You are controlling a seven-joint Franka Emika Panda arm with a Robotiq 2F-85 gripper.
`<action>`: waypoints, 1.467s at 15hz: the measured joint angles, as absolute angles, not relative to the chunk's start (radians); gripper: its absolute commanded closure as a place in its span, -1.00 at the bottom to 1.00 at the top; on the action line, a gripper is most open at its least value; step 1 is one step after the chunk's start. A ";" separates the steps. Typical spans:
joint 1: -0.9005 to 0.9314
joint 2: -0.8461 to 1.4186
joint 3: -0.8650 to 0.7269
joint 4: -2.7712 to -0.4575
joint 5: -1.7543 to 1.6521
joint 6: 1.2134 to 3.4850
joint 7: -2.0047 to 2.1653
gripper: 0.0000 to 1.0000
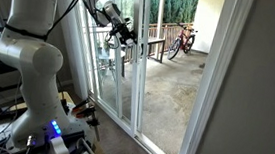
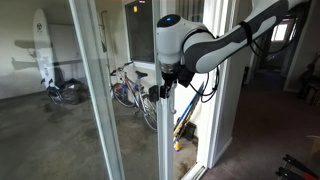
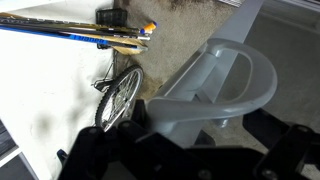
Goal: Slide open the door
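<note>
Door (image 1: 135,87): tall glass panel in a narrow white frame. Its upright runs top to bottom through centre frame in an exterior view (image 2: 166,130). A similar framed glass panel stands beside it, toward 9 o'clock.

Arm (image 1: 34,58): white, bulks from 9 o'clock down to 7 o'clock and reaches toward 1 o'clock to the door upright. In an exterior view (image 2: 225,40) it enters from 2 o'clock and bends down onto the same upright.

Patio floor (image 1: 172,85): bare concrete beyond the glass, centre to 4 o'clock.

Surfboard (image 2: 40,45): white, upright against the far wall, 10 o'clock.

Red bicycle (image 1: 184,39): outside by a railing (image 1: 156,37), 1 o'clock. Another bicycle (image 2: 128,85) stands behind the glass, just toward 9 o'clock of the upright. Its spoked wheel (image 3: 118,97) sits left of centre in the wrist view.

Handle (image 3: 262,88): grey D-shaped loop on the upright, filling 2 to 3 o'clock in the wrist view. Its near end runs down into the dark gripper body.

Gripper (image 3: 185,135): dark, along 6 o'clock in the wrist view. In both exterior views it sits right at the upright, high up in one and about mid-height (image 1: 122,36) (image 2: 163,88) in the other. Jaws: wide apart, not clamping the handle.
</note>
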State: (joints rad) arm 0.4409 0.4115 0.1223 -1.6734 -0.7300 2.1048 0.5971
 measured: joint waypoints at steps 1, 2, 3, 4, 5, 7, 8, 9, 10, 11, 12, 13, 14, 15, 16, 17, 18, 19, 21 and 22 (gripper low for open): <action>0.458 0.431 0.125 -1.644 -0.738 2.078 0.611 -1.00; 0.475 0.451 0.127 -1.617 -0.750 2.052 0.626 -1.00; 0.493 0.472 0.129 -1.586 -0.763 2.024 0.642 -1.00; 0.510 0.493 0.130 -1.556 -0.774 1.996 0.655 -1.00; 0.528 0.516 0.131 -1.522 -0.784 1.967 0.667 -1.00; 0.562 0.561 0.133 -1.457 -0.803 1.916 0.687 -1.00; 0.578 0.583 0.134 -1.425 -0.809 1.893 0.693 -1.00; 0.593 0.605 0.134 -1.391 -0.814 1.872 0.697 -1.00; 0.599 0.615 0.134 -1.373 -0.812 1.860 0.714 -1.00; 0.603 0.615 0.134 -1.371 -0.812 1.861 0.716 -1.00; 0.606 0.616 0.134 -1.369 -0.812 1.865 0.718 -1.00; 0.607 0.617 0.135 -1.369 -0.811 1.870 0.720 -1.00; 0.606 0.617 0.135 -1.369 -0.811 1.870 0.720 -1.00; 0.606 0.617 0.135 -1.369 -0.811 1.870 0.720 -1.00; 0.606 0.617 0.135 -1.369 -0.811 1.869 0.720 -1.00; 0.606 0.617 0.135 -1.369 -0.811 1.869 0.720 -1.00; 0.606 0.617 0.135 -1.369 -0.811 1.869 0.720 -1.00; 0.606 0.617 0.135 -1.369 -0.811 1.869 0.720 -1.00; 0.606 0.617 0.135 -1.369 -0.811 1.869 0.720 -1.00; 0.606 0.617 0.135 -1.369 -0.811 1.869 0.720 -1.00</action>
State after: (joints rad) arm 0.6059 0.6167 0.1347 -1.3685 -0.8111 1.8694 0.7200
